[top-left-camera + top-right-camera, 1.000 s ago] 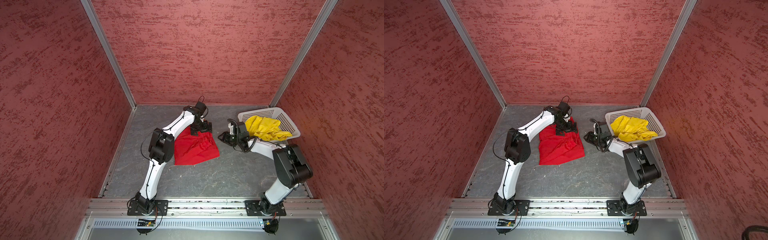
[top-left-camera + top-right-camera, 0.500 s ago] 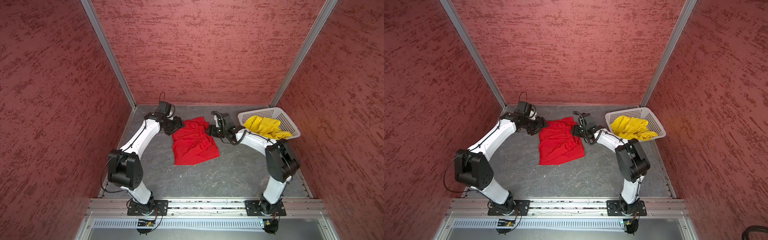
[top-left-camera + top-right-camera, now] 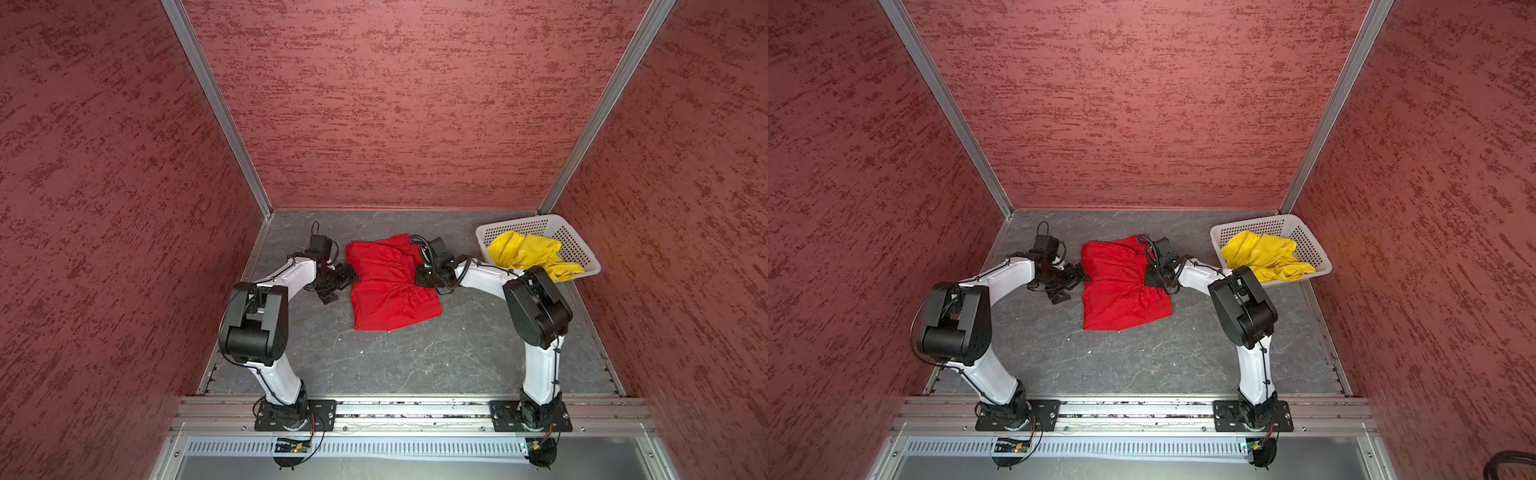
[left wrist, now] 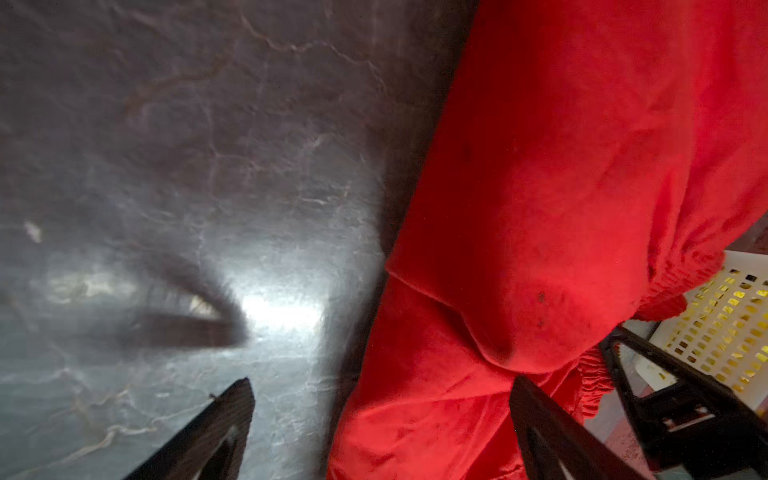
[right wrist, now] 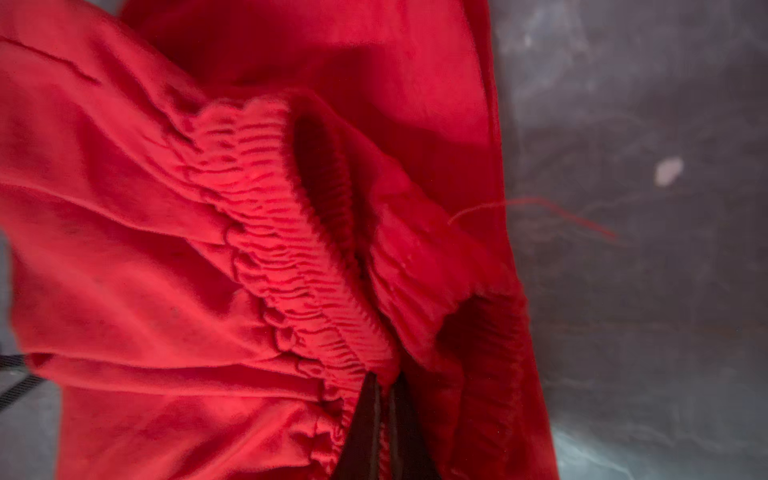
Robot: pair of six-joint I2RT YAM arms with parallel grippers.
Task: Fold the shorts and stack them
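Being held wide apart: left gripper point(image 3: 337, 281) fingers, low over table point(image 3: 374, 365), left edge of red shorts point(image 3: 390, 286) being straddled, nothing being gripped. Red shorts being supported by table, mid-back, rumpled. Right gripper point(image 5: 386, 384) fingers being pinched together on gathered waistband point(image 5: 266, 232) at right edge. Yellow shorts point(image 3: 525, 253) being contained in white basket point(image 3: 519, 226), far right corner.

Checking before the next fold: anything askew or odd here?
The red shorts lie rumpled and skewed on the table, waistband bunched. A loose red thread trails from their edge in the right wrist view. The yellow shorts lie bunched in the basket.
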